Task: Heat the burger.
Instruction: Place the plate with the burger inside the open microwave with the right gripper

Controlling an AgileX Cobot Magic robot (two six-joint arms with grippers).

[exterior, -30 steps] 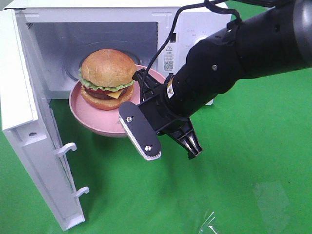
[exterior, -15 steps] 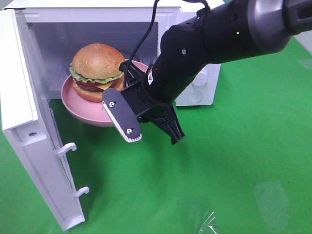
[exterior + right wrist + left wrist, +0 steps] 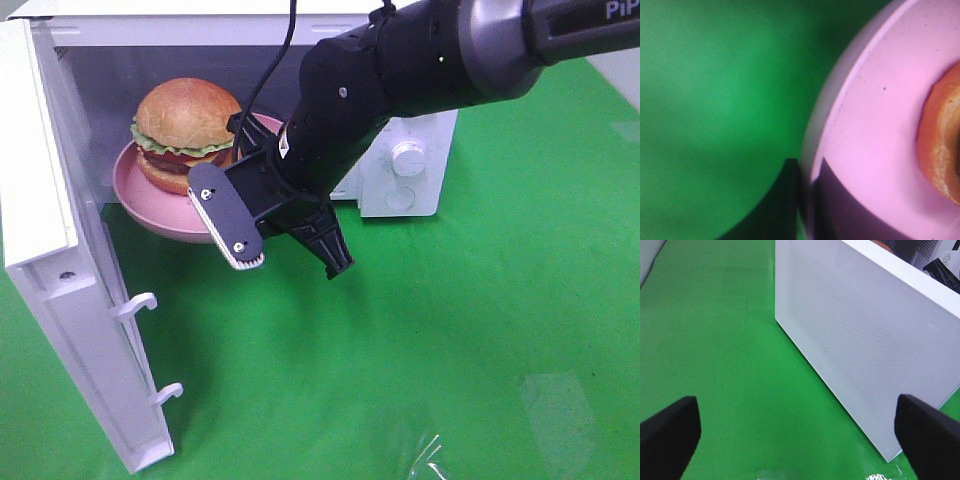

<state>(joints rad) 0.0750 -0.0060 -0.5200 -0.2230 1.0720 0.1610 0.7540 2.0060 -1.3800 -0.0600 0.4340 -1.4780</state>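
From high, shows the burger (image 3: 185, 118) on a pink plate (image 3: 150, 215) at the microwave's (image 3: 410, 195) mouth, far left. From the left wrist, shows the left gripper (image 3: 800, 440) spread wide, holding nothing, beside the door (image 3: 865, 340). From the right wrist, shows the right gripper (image 3: 809, 204) pinched tight on the plate's rim, burger just inside.

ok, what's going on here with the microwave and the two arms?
The right gripper is shut on the rim of the round pink plate, which carries the golden-brown burger with lettuce and cheese. It holds the plate in the mouth of the white microwave oven, partly inside the cavity. The microwave's white door stands wide open. The left gripper is open and empty, facing the door's outer side above the green cloth.
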